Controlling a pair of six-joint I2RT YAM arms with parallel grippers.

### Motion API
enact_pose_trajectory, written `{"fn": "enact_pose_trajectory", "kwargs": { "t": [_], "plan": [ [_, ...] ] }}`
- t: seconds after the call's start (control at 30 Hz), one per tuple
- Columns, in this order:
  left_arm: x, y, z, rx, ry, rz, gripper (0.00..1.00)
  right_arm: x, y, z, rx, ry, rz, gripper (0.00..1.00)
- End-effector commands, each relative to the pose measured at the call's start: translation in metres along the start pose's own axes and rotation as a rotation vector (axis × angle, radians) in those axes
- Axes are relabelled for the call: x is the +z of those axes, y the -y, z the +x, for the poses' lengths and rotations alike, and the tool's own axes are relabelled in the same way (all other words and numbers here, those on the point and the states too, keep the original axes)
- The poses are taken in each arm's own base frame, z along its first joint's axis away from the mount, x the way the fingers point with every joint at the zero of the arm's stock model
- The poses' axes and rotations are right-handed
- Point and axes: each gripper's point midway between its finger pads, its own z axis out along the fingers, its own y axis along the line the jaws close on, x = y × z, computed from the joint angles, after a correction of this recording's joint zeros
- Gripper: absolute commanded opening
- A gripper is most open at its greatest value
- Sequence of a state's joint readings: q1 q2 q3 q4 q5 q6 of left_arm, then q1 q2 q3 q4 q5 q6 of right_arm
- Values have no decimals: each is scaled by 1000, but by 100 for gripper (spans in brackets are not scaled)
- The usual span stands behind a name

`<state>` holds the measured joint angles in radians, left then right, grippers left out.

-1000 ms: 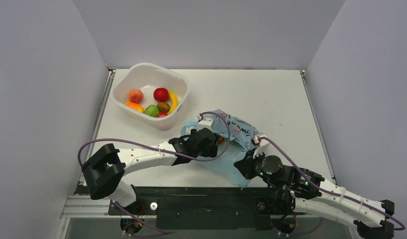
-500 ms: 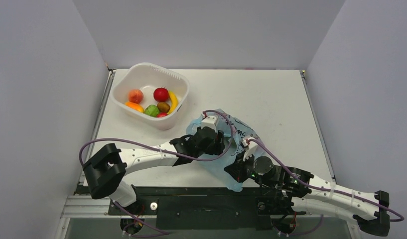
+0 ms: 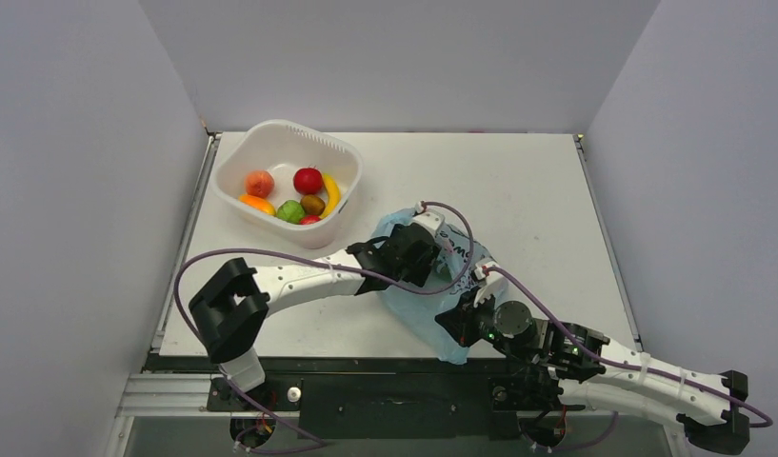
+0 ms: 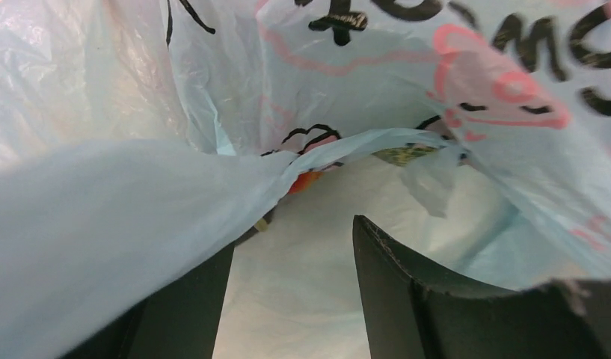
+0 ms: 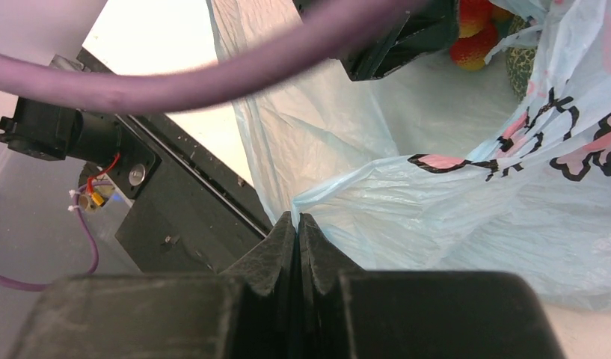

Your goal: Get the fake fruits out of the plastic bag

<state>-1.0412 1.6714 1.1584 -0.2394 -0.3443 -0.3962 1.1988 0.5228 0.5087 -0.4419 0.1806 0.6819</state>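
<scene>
The light-blue plastic bag (image 3: 421, 312) lies on the table in front of the arms, its mouth held open. My right gripper (image 5: 297, 218) is shut on the bag's rim (image 5: 339, 191) at its near edge; it also shows in the top view (image 3: 458, 324). My left gripper (image 4: 291, 239) is open and empty inside the bag, with film draped over its left finger. Deeper in the bag sit a bunch of red-orange balls (image 5: 474, 37) and a dark green gourd (image 5: 520, 63). In the left wrist view only a red-orange sliver (image 4: 308, 179) and a green patch (image 4: 398, 155) show past a fold.
A white tub (image 3: 234, 168) stands at the far left of the table. It holds a red apple (image 3: 308, 180), a yellow banana (image 3: 331, 193) and other small fruit pieces. A purple cable (image 5: 212, 71) crosses the right wrist view.
My left gripper has moved toward the far side of the table. My right gripper has held the bag's rim roughly in place.
</scene>
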Motion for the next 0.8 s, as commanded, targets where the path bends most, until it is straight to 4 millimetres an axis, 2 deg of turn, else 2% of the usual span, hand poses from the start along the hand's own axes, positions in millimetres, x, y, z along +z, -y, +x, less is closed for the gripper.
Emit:
{"fn": "enact_pose_trajectory", "kwargs": {
  "t": [0.0, 0.33, 0.57, 0.77],
  "plan": [
    [4, -23, -3, 223, -65, -93, 58, -5, 0, -15, -3, 49, 18, 0],
    [30, -46, -5, 352, -90, -228, 74, -2, 2, -16, -5, 50, 34, 0],
    [36, -62, -17, 381, -54, -366, 82, 1, 1, -15, -4, 46, 38, 0],
    [37, -55, -29, 401, -16, -359, 85, 1, -2, -18, -8, 45, 35, 0]
  ]
}}
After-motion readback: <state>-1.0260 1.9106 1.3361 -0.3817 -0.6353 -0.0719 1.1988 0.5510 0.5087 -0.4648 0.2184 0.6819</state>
